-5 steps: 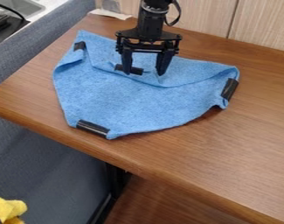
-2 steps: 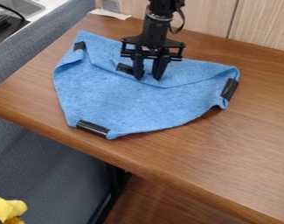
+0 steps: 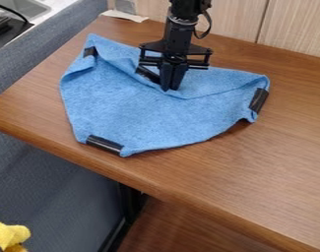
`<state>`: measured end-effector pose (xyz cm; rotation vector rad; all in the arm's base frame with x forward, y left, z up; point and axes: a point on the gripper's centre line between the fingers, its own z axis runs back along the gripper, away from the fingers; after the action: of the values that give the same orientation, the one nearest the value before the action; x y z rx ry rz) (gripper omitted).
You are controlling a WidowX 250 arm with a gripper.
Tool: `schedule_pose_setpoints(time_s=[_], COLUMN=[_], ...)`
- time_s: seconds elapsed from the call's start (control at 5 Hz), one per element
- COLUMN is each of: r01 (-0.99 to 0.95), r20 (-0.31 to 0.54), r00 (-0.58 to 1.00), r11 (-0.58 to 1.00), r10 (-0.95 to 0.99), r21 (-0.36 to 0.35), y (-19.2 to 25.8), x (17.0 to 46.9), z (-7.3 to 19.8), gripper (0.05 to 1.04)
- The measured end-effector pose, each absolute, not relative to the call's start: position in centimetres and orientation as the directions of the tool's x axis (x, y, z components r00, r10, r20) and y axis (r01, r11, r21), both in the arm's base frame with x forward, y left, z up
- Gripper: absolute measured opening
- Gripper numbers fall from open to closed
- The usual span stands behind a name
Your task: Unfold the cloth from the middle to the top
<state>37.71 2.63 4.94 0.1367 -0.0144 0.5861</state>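
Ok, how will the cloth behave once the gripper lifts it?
Probably floppy: the cloth lies in soft, curved folds. It may droop from the gripper, and the black strip at its near corner might weigh that corner down.

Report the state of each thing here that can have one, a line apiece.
Blue cloth: partly folded, its upper part turned down toward the middle.
Black strips: attached to the cloth, spaced apart.
Gripper: fingers together, apparently pinching the turned-down part beside one strip.
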Motion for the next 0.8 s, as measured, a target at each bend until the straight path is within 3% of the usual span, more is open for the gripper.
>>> schedule_pose_setpoints(time_s=[0.4, 0.8], r01=[-0.560, -0.558], r20=[0.050, 0.104], r00=[0.828, 0.827], r11=[0.822, 0.829], r10=[0.558, 0.553], r21=[0.104, 0.034], y=[2.4, 1.7], x=[37.4, 40.1], z=[6.0, 9.8], gripper=[0.054, 0.054])
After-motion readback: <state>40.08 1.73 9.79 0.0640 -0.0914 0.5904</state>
